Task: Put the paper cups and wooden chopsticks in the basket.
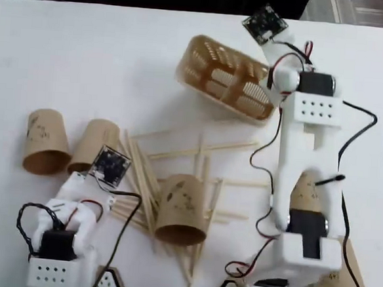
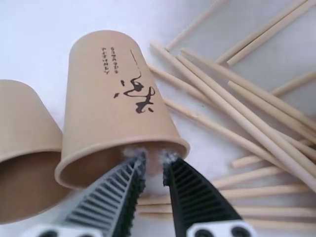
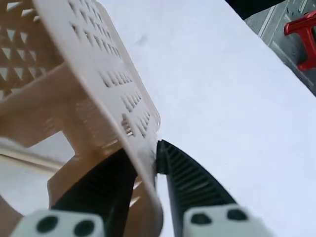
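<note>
My left gripper (image 2: 154,160) is nearly shut, holding nothing, in front of the mouth of a brown paper cup (image 2: 113,98) that lies on its side. A second cup (image 2: 22,143) lies touching it. Wooden chopsticks (image 2: 237,108) are scattered just beyond. From above, these two cups (image 1: 94,146) (image 1: 45,143) lie at the left, and a third (image 1: 181,210) lies on the chopsticks (image 1: 177,154) mid-table. My right gripper (image 3: 148,153) is shut on the wall of the beige lattice basket (image 3: 98,64), which is tipped at the back of the table (image 1: 226,74).
Two more cups lie at the right: one (image 1: 306,194) partly under the right arm (image 1: 305,158), another (image 1: 343,282) by its base. The white table (image 1: 86,57) is bare at the back left. A red object (image 3: 302,34) stands on the floor past the table's edge.
</note>
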`<state>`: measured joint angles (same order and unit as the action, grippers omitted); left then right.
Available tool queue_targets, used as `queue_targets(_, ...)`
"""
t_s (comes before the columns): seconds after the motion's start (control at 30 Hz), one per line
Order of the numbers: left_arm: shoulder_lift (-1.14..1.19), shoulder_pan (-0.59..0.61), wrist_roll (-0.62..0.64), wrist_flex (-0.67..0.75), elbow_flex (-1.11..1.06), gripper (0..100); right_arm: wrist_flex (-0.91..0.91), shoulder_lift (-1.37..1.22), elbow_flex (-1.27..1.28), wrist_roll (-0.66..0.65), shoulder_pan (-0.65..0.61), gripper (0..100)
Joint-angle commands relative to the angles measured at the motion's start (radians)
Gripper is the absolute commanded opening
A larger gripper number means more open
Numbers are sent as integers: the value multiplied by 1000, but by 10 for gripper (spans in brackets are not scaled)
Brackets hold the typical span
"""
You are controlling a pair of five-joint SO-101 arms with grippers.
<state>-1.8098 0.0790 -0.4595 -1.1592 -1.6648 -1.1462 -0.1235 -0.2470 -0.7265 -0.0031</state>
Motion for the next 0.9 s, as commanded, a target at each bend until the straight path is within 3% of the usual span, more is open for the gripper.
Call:
queue_targets(0.0,-8,-8,-11,20,5,79,-58,-91,-201,87,13,146)
queue_targets(0.27,-8,-8,-11,20,5,79,-176,-283,-592,247,45,289)
queue_targets(0.53,-8,-8,-11,20,5,79,-407,-288,-901,239,-42,298)
queue_targets(0.7,-8,-8,-11,20,5,79,-529,-297,-950,238,-148,298)
queue_targets(0.87,-8,-8,-11,20,5,79,-513,-332,-918,226,-228,298)
